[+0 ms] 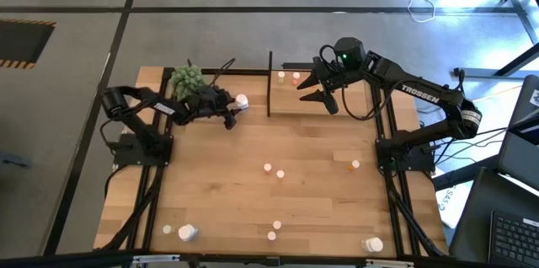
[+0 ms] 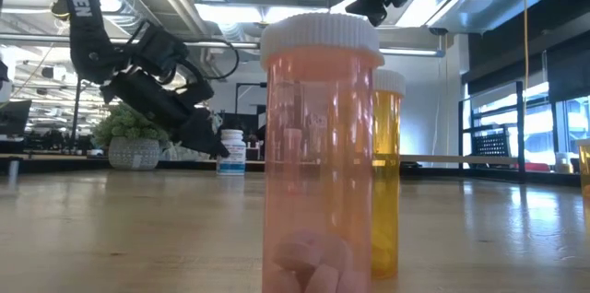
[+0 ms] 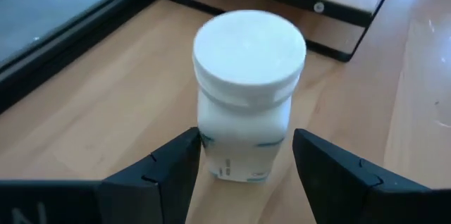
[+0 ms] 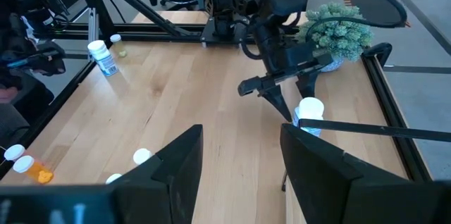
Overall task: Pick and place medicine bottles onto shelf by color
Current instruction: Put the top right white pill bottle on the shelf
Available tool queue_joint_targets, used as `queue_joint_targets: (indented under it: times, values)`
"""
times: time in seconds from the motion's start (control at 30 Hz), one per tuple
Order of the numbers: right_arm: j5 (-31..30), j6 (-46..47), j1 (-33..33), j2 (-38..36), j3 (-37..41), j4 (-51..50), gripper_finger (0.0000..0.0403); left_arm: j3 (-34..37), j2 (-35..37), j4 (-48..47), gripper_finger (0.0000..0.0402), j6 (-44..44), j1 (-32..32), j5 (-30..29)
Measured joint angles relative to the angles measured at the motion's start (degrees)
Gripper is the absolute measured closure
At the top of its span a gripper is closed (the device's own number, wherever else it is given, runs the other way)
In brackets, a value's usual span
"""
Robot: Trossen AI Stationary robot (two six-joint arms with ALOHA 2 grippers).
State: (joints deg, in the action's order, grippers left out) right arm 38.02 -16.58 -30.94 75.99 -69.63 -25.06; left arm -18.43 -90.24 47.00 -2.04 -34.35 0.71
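A white medicine bottle (image 3: 246,97) with a white cap stands upright on the table near the shelf's left end. My left gripper (image 3: 243,143) is open, one finger on each side of the bottle's lower body; I cannot tell whether they touch it. From above, this gripper (image 1: 234,109) sits beside the bottle (image 1: 242,101). The shelf (image 1: 290,104) carries two small bottles (image 1: 282,74) at its far left. My right gripper (image 1: 308,83) hangs open and empty above the shelf, and its fingers (image 4: 183,160) frame the left arm.
A green spiky plant (image 1: 187,81) stands behind the left gripper. Small bottles (image 1: 268,168) dot the middle of the table, and larger white ones (image 1: 187,233) stand near the front edge. An orange bottle (image 2: 321,146) fills the low view up close.
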Motion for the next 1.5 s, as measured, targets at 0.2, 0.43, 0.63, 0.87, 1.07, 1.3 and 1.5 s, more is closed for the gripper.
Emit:
queue_joint_targets:
  times: [0.2, 0.43, 0.63, 0.87, 1.07, 1.3, 1.5]
  values:
    - [0.0, 0.0, 0.0, 0.0, 0.0, 0.0, 0.0210, -1.2, -1.4, 0.2, 0.0182, 0.4, 0.0, 0.3]
    - [0.0, 0.0, 0.0, 0.0, 0.0, 0.0, 0.0210, -1.3, -1.4, -0.7, 0.0182, 0.4, 1.1, 0.3]
    - [0.0, 0.0, 0.0, 0.0, 0.0, 0.0, 0.0210, -1.3, -1.4, -1.1, 0.0182, 0.4, 1.2, 0.3]
    - [0.0, 0.0, 0.0, 0.0, 0.0, 0.0, 0.0210, -1.3, -1.4, -1.1, 0.0182, 0.4, 1.2, -0.2]
    - [0.0, 0.0, 0.0, 0.0, 0.0, 0.0, 0.0210, -1.3, -1.4, -1.1, 0.0192, 0.5, 1.2, -0.2]
    - [0.0, 0.0, 0.0, 0.0, 0.0, 0.0, 0.0210, -1.3, -1.3, -1.1, 0.0224, 2.0, 1.2, -0.2]
    - [0.0, 0.0, 0.0, 0.0, 0.0, 0.0, 0.0210, -1.3, -1.3, -1.0, 0.0252, 2.0, 1.2, -0.2]
